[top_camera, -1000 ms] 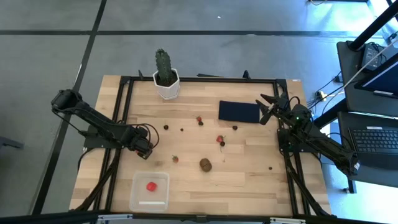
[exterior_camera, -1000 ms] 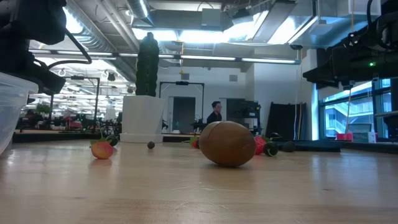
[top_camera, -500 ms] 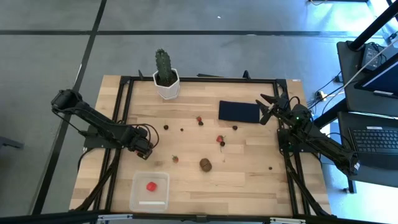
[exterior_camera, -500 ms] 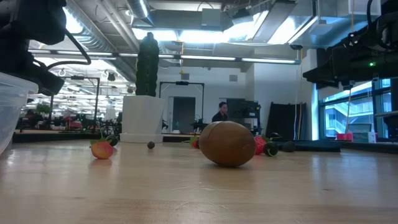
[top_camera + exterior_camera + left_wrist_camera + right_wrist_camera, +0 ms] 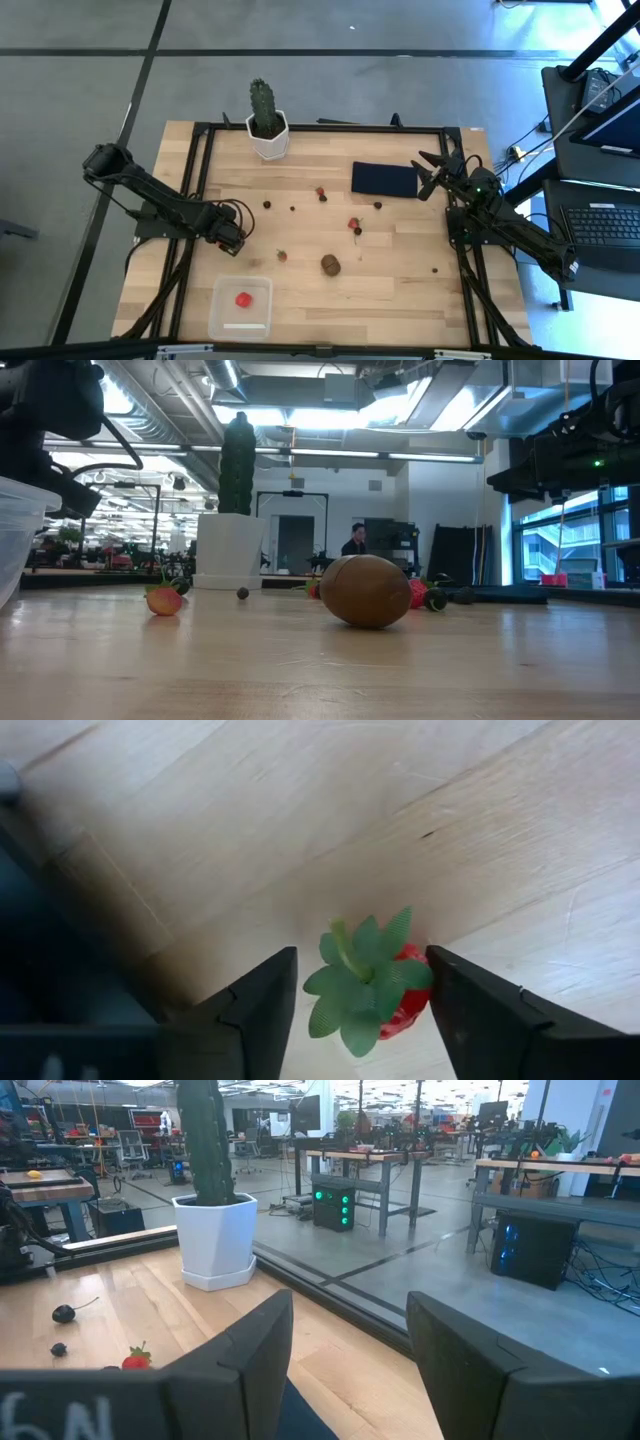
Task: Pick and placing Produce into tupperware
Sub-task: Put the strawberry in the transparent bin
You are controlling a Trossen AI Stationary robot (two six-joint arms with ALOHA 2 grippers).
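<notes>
Pale wooden plank table [image 5: 400, 300] with a black frame along its edges, standing on grey concrete floor. Left gripper [image 5: 236, 240] low over the table's left part, just beyond the clear square plastic tupperware box [image 5: 241, 307] at the near left edge; its wrist view shows a small red strawberry with green leafy cap [image 5: 378, 988] held between the two dark fingers [image 5: 262, 1005], jaws closed in on it. One red fruit [image 5: 243, 299] lies inside the box. Green cactus in a white hexagonal pot [image 5: 266, 125] at the far edge. Across the middle: tiny dark round berries [image 5: 267, 204], a small red strawberry [image 5: 282, 255] near the box, a brown oval kiwi-like fruit [image 5: 330, 264] just right of it, more red strawberries [image 5: 353, 224] further back. Flat dark navy rectangle [image 5: 384, 179] at far right-centre. Right gripper [image 5: 428, 172] hovers beside the rectangle's right end, jaws spread, holding nothing. Low view: open workshop room, ceiling strip lights, a person [image 5: 354, 541] standing far behind the kiwi [image 5: 366, 591]. Laptops [image 5: 605, 225] on a side bench at right.
</notes>
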